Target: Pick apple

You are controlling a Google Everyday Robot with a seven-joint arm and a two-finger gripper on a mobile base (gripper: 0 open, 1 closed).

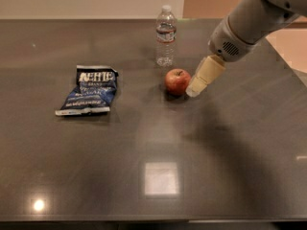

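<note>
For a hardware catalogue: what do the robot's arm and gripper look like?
The arm is a thick, smooth, light grey tube with a small dark slotted grille at its rounded wrist. The gripper, close beside the small round red apple, is pale cream and tapering. No cables or markings show.
</note>
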